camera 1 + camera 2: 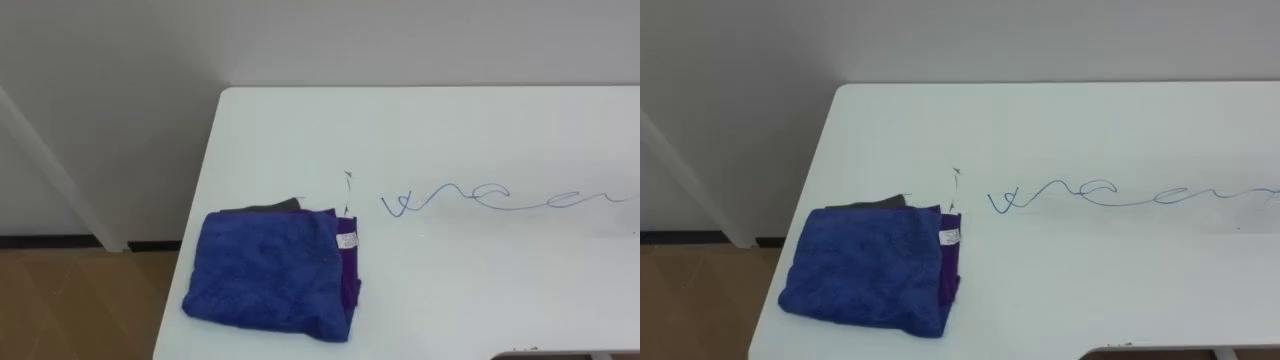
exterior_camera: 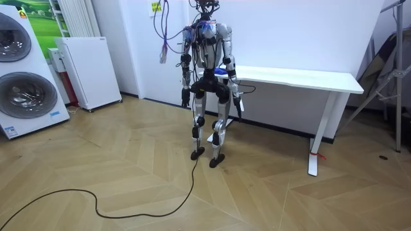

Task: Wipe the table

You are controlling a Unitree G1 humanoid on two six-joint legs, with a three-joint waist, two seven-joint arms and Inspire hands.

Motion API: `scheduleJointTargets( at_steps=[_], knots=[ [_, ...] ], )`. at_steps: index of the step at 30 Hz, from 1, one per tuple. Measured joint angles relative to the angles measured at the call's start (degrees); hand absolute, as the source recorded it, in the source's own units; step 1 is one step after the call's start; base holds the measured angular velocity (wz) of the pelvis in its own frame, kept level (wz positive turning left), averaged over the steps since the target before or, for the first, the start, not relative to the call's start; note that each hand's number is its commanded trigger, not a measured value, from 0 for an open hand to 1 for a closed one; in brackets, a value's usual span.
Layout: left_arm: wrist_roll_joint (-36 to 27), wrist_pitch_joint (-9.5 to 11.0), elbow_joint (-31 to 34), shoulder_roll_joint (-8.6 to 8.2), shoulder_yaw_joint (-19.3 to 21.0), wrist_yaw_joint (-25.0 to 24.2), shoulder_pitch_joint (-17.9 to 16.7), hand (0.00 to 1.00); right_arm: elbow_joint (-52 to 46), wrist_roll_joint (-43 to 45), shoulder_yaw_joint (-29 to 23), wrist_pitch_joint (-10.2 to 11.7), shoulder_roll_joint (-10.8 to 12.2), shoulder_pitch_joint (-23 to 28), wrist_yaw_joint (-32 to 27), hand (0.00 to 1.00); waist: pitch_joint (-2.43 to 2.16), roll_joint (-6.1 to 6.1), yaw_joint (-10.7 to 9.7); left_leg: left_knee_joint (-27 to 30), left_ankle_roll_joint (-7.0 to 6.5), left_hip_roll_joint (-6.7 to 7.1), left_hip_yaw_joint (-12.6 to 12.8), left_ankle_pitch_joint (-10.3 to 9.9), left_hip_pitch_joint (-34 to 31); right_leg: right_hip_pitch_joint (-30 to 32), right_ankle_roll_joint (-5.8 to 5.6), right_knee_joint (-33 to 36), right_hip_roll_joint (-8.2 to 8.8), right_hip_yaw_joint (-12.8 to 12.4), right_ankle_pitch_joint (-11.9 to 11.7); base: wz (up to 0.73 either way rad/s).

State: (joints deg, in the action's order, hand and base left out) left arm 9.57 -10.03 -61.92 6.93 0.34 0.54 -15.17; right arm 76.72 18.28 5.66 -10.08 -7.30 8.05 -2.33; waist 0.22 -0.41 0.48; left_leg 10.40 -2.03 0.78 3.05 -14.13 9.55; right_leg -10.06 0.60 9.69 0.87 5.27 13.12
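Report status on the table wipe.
Left hand, right hand hang low. Blue cloth folded at table's left edge, untouched. Pen scribble to its right. Nothing blocking.

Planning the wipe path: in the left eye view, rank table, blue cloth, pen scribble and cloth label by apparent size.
Largest to smallest: table, blue cloth, pen scribble, cloth label. The scribble runs longer than the cloth but is thin, so those two depend on the measure.

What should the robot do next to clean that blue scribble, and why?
Probably bring the left hand up to the folded blue cloth and grasp it. The blue scribble marks the white table, the cloth lies untouched at its near left corner, and that hand hangs low beside the robot.
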Motion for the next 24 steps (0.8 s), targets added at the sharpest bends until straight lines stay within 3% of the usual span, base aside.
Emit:
scheduleJointTargets(
  at_steps=[14, 18, 20, 24],
  knots=[
    [-0.12, 0.0, 0.0, 0.0, 0.0, 0.01, 0.2, 0.0, -0.21, -0.25, 0.64, 0.03, 0.01, -0.08, 0.09, 0.0, 0.01, 0.06, -0.09, 0.29, 0.0, -0.01, -0.24, 0.0, -0.3, 0.0, 0.0, -0.01, 0.11, 0.37, 0.0, 0.01],
    [-0.02, 0.0, 0.0, -0.01, 0.27, 0.02, 0.2, 0.0, 0.05, -4.71, 0.78, 0.01, 0.01, -0.06, -0.01, 0.0, 0.01, -0.02, 0.03, 0.27, 0.0, 0.0, -0.45, 0.0, -0.09, -0.16, 0.0, 0.01, 0.07, -0.13, 0.0, 0.0],
    [0.0, -0.01, 0.21, -0.03, 0.92, 0.04, 0.14, 0.0, 0.19, -8.37, -0.98, 0.04, 0.0, 0.53, -0.2, 0.0, 0.03, -0.07, -0.25, 0.31, 0.0, 0.01, -0.21, 0.0, 0.11, -0.46, -0.02, 0.0, 0.09, -0.13, 0.02, 0.0],
    [-0.59, -0.23, 0.65, 0.4, 4.64, 0.19, -0.01, 0.0, 1.32, -20.1, -9.66, 0.09, -0.28, 1.05, -3.53, 0.0, 0.14, -0.36, -1.1, 0.31, 0.0, 0.09, -0.33, 0.0, 0.5, -1.13, -0.09, -0.23, 0.03, -0.02, 0.08, 0.05]
  ],
)
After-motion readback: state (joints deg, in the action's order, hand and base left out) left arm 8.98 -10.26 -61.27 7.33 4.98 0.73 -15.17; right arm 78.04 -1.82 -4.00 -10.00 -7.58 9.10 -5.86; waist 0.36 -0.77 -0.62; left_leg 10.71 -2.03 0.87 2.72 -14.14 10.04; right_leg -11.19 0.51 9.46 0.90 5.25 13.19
